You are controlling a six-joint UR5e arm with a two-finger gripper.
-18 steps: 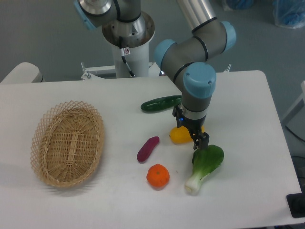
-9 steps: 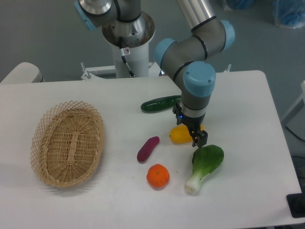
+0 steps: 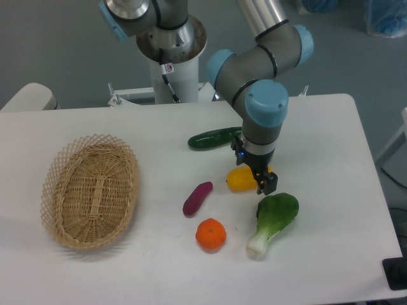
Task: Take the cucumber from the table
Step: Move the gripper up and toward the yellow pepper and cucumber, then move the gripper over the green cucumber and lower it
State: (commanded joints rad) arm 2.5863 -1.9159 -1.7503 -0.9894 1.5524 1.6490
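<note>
The cucumber [image 3: 214, 138] lay untouched on the white table [image 3: 331, 127], partly behind the arm; the pickup looked not yet begun; the gripper [image 3: 265, 183] hung over the yellow vegetable [image 3: 241, 180], holding nothing visible, its opening impossible to judge; the wicker basket [image 3: 90, 190] at the left held nothing.

Table [image 3: 331, 229]: smooth white top, slight sheen. Cucumber [image 3: 213, 138]: glossy dark-green skin. Basket [image 3: 89, 190]: woven wicker, rough, matt. Orange [image 3: 210, 234]: dimpled, semi-gloss. Arm [image 3: 264, 108]: grey metal w/ smooth blue plastic caps.
</note>
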